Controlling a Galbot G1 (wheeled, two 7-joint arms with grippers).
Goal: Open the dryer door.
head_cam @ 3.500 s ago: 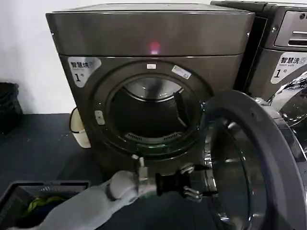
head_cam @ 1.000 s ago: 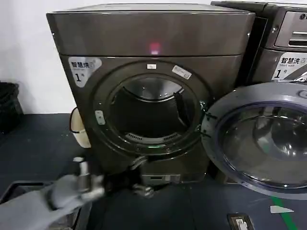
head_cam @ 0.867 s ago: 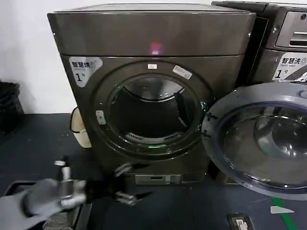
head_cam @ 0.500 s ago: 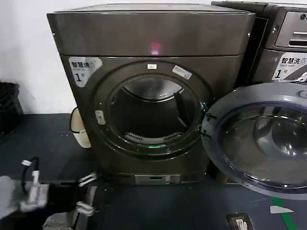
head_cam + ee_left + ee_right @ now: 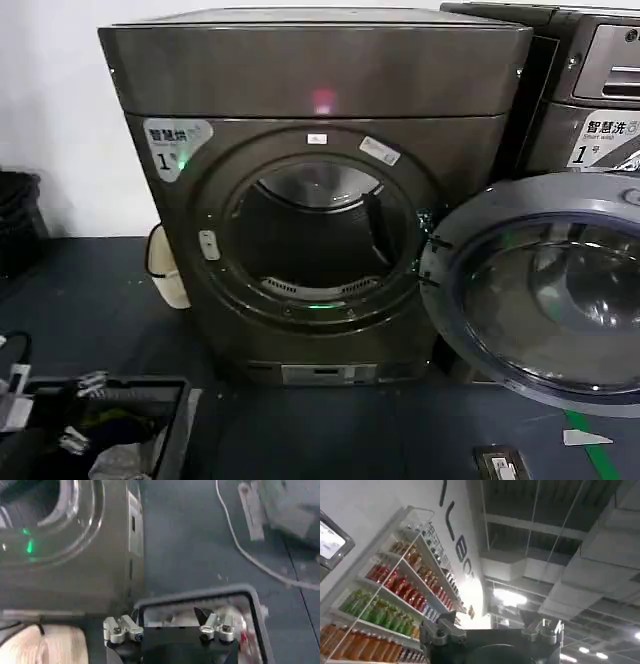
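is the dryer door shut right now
No, the dryer door stands swung wide to the right of the dryer, leaving the round drum opening fully exposed.

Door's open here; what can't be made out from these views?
- Dryer door: its right side is cut off by the head view's edge.
- Drum interior: dark, contents unreadable.
- Basket contents: cut by the head view's bottom edge, partly behind the left claw in the left wrist view.
- Right claw: faces ceiling and shelves.
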